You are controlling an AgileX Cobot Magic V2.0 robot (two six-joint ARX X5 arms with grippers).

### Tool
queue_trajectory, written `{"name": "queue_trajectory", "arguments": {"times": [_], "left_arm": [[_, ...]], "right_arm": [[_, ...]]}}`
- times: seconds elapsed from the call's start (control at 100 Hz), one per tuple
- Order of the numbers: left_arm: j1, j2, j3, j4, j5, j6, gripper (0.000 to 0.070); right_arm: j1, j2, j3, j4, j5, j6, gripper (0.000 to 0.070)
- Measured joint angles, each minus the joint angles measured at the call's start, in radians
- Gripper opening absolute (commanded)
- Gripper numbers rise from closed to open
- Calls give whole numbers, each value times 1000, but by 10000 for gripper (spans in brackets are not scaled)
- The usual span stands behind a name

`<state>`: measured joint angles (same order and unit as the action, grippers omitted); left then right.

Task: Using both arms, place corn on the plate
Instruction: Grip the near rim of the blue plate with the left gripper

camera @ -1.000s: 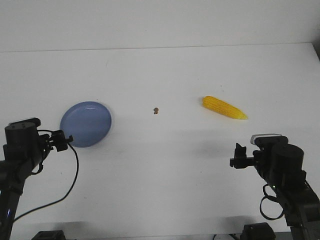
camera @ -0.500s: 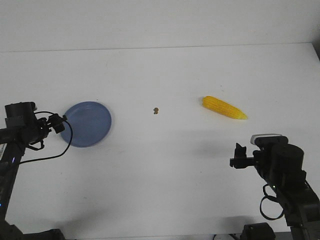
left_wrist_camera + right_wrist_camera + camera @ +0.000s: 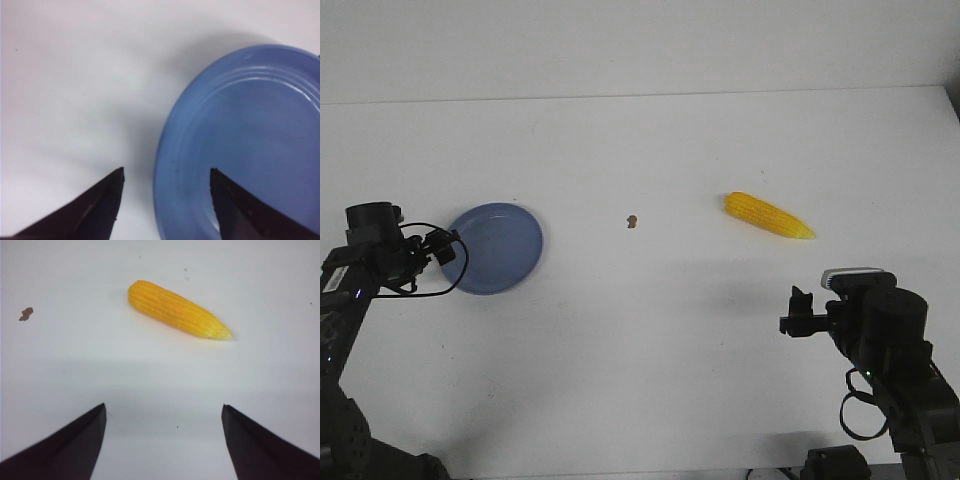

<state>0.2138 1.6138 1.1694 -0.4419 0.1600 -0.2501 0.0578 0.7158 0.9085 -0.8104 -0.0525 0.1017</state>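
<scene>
White table (image 3: 660, 150): largest thing, mostly bare. Periwinkle plate (image 3: 498, 247) at your left side, empty. Yellow corn cob (image 3: 768, 215) at right, lying flat, well apart from plate, untouched. Tiny brown speck (image 3: 632, 221) between them.

Change: left arm has swung down and toward plate over last second; left gripper (image 3: 165, 175) now straddles near rim, jaws apart, nothing held. Right gripper (image 3: 164, 412) unmoved, jaws apart, corn ahead of it.

Your read: plate side being secured first; corn pickup not yet begun.
</scene>
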Motion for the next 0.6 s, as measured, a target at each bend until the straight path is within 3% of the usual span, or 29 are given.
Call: {"name": "queue_trajectory", "arguments": {"times": [0.6], "left_arm": [[0,94,0,34,3,0,350]], "right_arm": [[0,0,0,14,0,0,489]]}}
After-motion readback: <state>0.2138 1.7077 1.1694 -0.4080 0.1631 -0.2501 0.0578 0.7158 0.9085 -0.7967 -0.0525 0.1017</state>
